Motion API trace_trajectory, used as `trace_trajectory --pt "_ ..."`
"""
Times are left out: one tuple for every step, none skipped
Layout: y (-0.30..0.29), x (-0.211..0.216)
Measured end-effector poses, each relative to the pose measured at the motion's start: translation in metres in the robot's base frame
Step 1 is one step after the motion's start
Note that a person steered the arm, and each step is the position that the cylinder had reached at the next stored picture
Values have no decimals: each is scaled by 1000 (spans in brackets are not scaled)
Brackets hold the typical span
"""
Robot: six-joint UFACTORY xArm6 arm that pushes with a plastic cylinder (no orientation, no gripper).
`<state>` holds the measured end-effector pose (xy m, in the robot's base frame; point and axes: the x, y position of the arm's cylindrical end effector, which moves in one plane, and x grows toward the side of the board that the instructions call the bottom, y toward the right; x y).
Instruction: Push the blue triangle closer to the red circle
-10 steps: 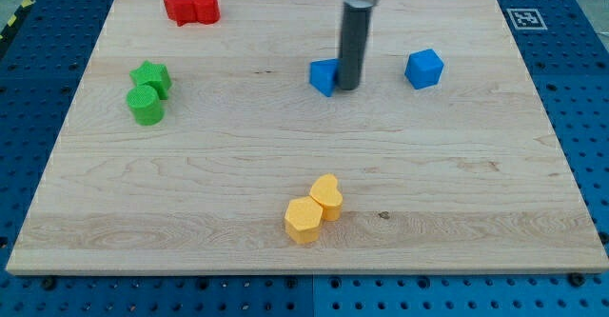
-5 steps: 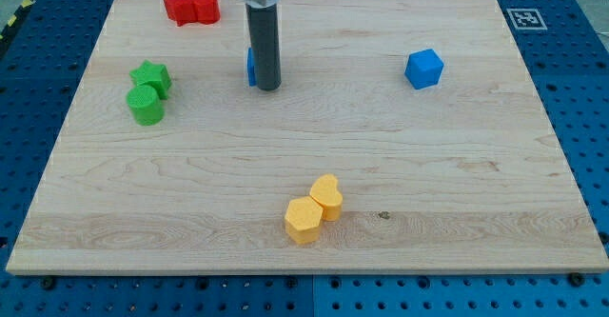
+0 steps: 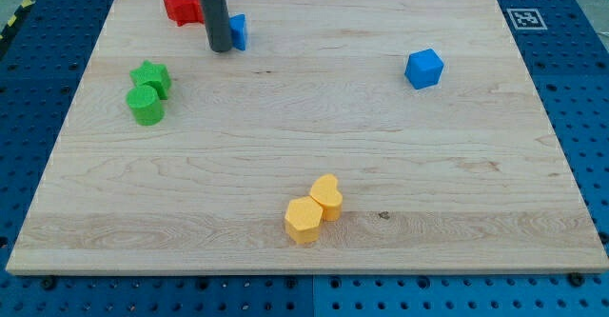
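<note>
Small blue plastic triangle block (image 3: 238, 31) seen just right of red plastic circle block (image 3: 183, 6), partly hidden by rod. My tip (image 3: 220, 48) touching triangle's left; nothing gripped, no jaws fitted. Task judged nearly done; small gap left.

A single straight rod, dark grey to near black, smooth and round with a faint sheen down its length. It runs off the upper left of the frame. My tip (image 3: 220, 49) ends blunt and flat.

Blue cube (image 3: 424, 69), two green blocks (image 3: 148, 92), two yellow blocks (image 3: 313, 208), wooden board (image 3: 400, 165)
</note>
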<state>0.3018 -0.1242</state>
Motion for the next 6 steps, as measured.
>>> trace_trajectory --pt "-7 -15" --pt "-12 -1" --pt "-1 34" --pt "47 33" --pt "62 27" --pt "56 2"
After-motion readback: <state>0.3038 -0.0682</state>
